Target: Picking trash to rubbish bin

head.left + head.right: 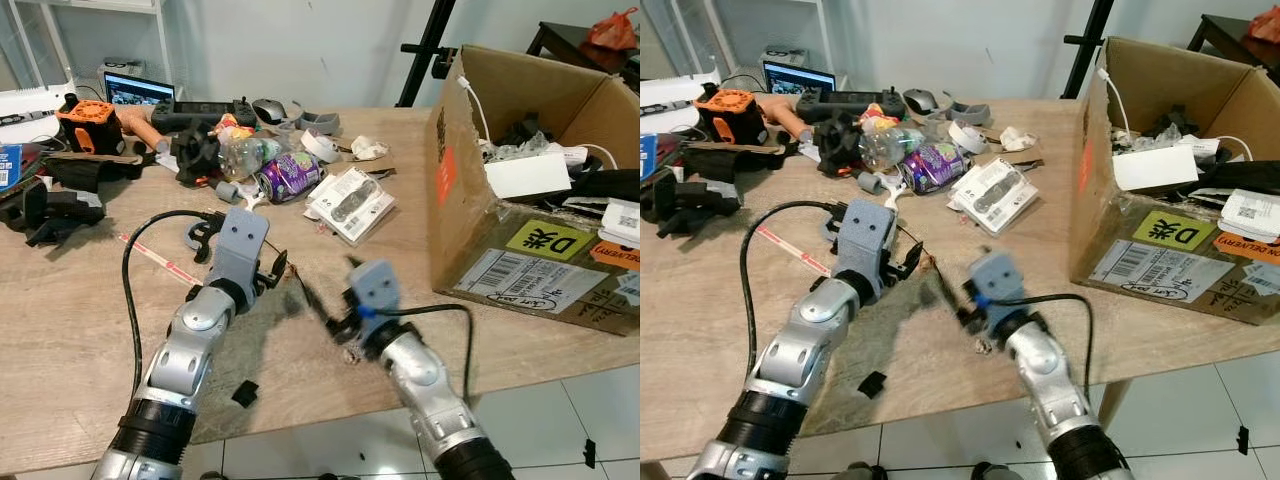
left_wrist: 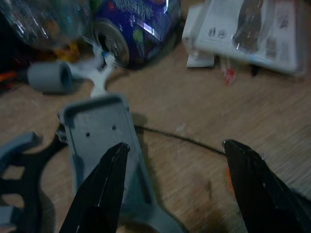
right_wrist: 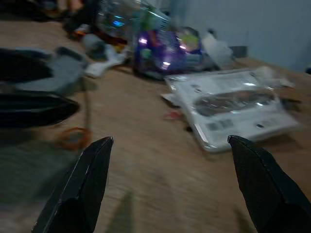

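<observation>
Both grippers, left [image 1: 272,268] and right [image 1: 322,312], hover spread and empty over table [image 1: 80,300] | crushed purple can [image 1: 290,175] beyond, cardboard box [image 1: 520,240] right | risk: thin wire [image 2: 184,140] snags fingers

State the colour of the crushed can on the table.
Purple crushed can, clearest in the left eye view.

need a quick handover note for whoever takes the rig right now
Left gripper: open, empty, low over the table near a grey plastic part.
Right gripper: open, empty, aimed at the white packet.
Trash: purple can, clear bottle and packet lie mid-table; cardboard box on the right.
Done: nothing held.
Left: pick up all trash and bin it.
</observation>
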Available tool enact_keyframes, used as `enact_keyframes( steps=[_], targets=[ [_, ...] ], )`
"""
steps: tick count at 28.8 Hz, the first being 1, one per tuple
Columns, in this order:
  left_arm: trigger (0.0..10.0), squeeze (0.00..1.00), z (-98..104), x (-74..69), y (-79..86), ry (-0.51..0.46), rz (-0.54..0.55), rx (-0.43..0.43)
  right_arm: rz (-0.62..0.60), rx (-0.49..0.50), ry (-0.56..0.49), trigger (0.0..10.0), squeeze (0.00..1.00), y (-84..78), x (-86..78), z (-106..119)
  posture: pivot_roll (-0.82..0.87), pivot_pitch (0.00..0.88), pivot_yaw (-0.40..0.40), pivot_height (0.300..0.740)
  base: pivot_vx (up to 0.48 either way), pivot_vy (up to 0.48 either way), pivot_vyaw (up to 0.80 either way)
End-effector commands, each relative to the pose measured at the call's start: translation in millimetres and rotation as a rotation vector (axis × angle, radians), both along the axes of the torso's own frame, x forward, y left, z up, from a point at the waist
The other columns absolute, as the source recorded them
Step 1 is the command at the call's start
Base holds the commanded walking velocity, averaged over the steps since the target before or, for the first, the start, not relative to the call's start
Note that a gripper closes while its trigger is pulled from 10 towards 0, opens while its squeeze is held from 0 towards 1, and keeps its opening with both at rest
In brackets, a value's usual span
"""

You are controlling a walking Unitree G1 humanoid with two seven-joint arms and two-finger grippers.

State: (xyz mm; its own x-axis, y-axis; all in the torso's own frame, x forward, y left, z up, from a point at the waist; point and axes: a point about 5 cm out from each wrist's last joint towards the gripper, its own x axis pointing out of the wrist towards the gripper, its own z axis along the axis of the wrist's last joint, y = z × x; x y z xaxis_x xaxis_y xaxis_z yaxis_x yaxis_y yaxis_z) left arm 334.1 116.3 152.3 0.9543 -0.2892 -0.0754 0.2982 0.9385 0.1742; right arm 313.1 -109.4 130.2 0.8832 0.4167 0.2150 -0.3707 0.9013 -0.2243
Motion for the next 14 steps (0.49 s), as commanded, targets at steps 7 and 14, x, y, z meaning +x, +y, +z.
enact_keyframes(
  steps=[7,14],
  targets=[
    [10.0,0.0,-20,1.1,13.3,0.102,0.058,0.132,-0.016,-0.014,-0.006,10.0,0.0,-6.7,-3.2,-2,0.04,0.237,-0.064,0.74,0.0,0.0,0.0],
    [0.0,0.0,-26,1.7,28.7,0.174,0.129,0.098,-0.016,-0.019,-0.015,10.0,0.0,-4.8,-3.5,-2,0.04,0.225,-0.066,0.74,0.0,0.0,0.0]
  ],
)
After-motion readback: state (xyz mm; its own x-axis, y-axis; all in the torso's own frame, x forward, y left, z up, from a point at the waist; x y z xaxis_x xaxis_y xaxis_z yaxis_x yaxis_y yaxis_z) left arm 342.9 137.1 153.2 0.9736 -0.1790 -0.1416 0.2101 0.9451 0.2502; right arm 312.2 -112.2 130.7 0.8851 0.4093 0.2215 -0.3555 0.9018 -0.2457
